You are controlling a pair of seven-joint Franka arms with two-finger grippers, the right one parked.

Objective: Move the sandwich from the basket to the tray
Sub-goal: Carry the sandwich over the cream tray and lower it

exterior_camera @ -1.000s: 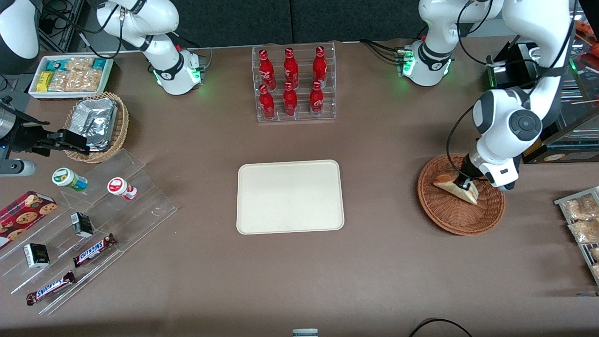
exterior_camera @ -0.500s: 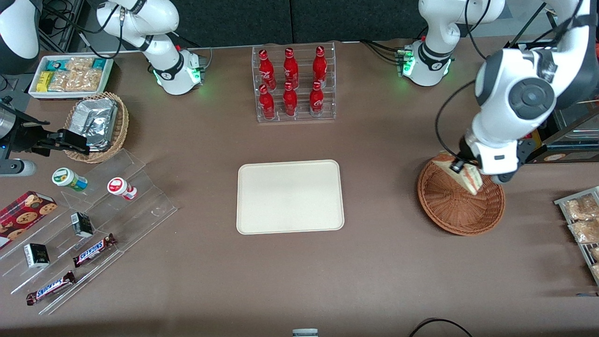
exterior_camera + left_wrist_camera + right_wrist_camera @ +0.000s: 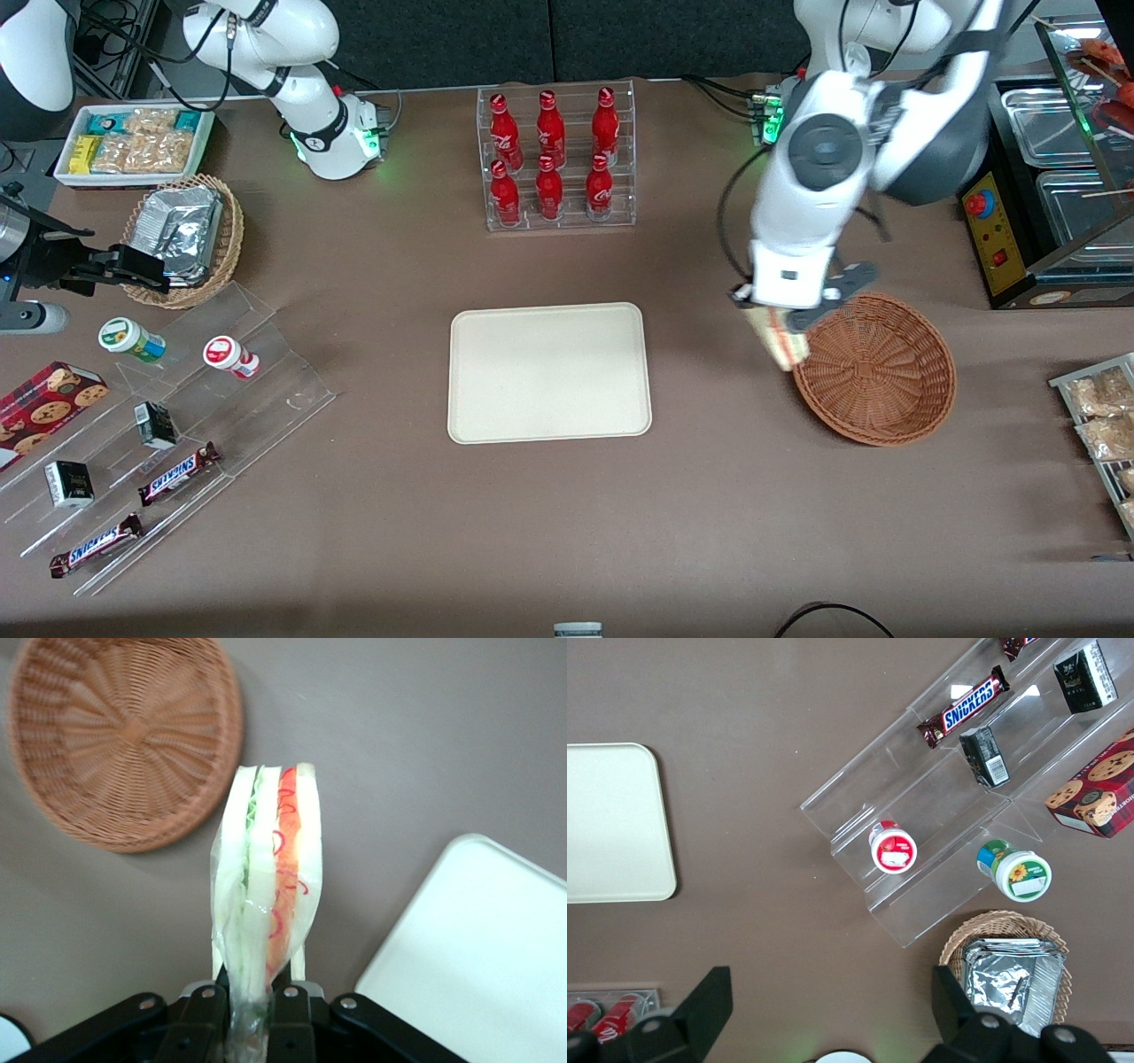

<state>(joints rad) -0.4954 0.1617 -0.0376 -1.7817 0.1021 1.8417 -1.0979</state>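
Sandwich (image 3: 266,895) pinched in gripper (image 3: 252,1010), airborne between basket (image 3: 873,368) and tray (image 3: 549,372)

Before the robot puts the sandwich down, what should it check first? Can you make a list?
1. Tool shut on the wrapped triangular white-bread sandwich: ok.
2. Sandwich lifted out of the round reddish-brown wicker basket: ok.
3. Basket has nothing left inside: ok.
4. Flat cream rectangular tray is bare, with room: ok.
5. Sandwich above the tray: not ok, it hangs by the basket's rim, over the table between basket and tray.
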